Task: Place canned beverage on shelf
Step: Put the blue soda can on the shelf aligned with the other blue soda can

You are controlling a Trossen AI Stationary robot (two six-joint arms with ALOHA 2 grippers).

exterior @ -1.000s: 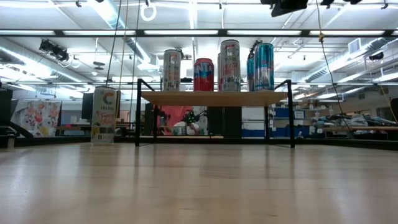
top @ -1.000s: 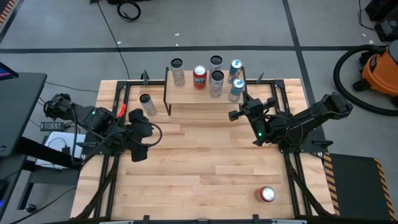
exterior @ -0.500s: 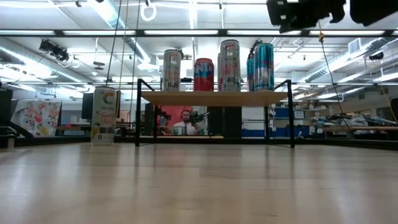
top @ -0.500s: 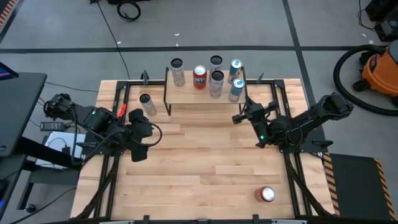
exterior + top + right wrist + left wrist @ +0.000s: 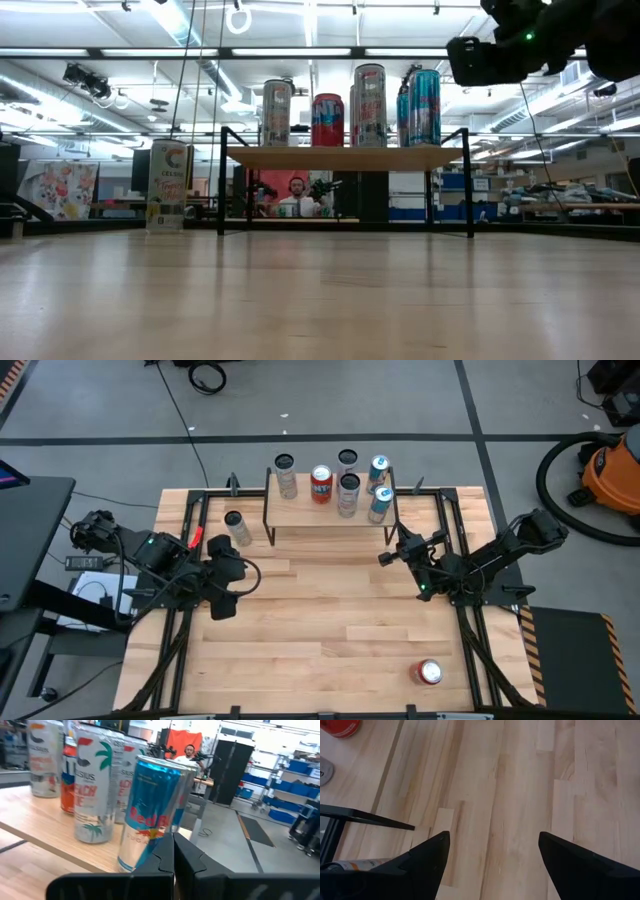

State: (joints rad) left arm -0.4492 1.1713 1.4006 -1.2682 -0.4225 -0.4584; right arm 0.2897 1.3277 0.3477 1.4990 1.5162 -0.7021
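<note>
- Six cans stand on the shelf [image 5: 330,510], the blue can [image 5: 150,815] nearest the right claw [image 5: 384,557], which is pinched shut and empty, just off the shelf's end
- Left to do, I'd say: a pale can [image 5: 238,527] beyond the left claw [image 5: 222,607], which gapes wide over bare desk [image 5: 320,620], and a red can [image 5: 429,673] standing well away from the right claw
- Since a second ago the right claw has pulled back from the shelf
</note>
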